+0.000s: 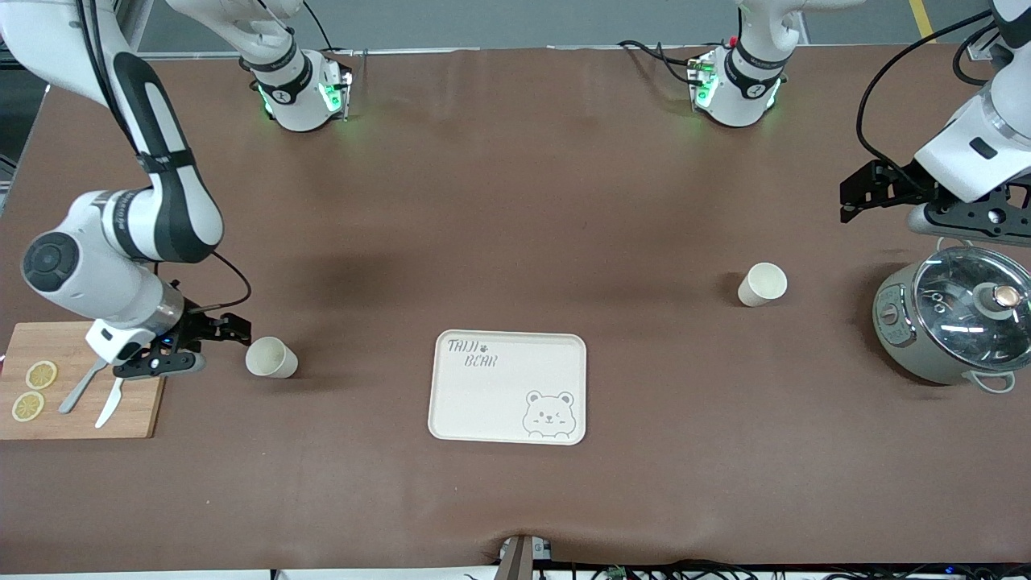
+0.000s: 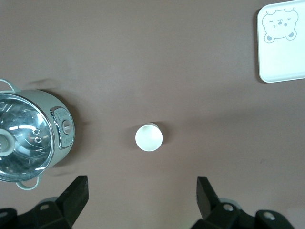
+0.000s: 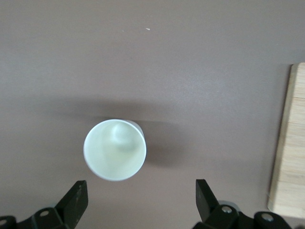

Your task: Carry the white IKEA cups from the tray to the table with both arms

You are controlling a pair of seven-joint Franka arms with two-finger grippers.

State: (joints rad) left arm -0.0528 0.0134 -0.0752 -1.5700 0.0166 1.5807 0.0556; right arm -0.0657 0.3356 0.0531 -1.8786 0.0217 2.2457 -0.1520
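Both plain cream-white cups [image 1: 271, 358] [image 1: 762, 284] stand on the brown table mat [image 1: 515, 201], off the flat bear-printed tray [image 1: 483, 403]. My left gripper [image 1: 854, 193] and right gripper [image 1: 213, 329], fingers apart, hold nothing; delivery appears complete.

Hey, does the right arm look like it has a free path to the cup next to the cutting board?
Probably yes. The right gripper hangs beside that cup with jaws open, and nothing stands between them. The cutting board lies toward the arm's own end, out of the way.
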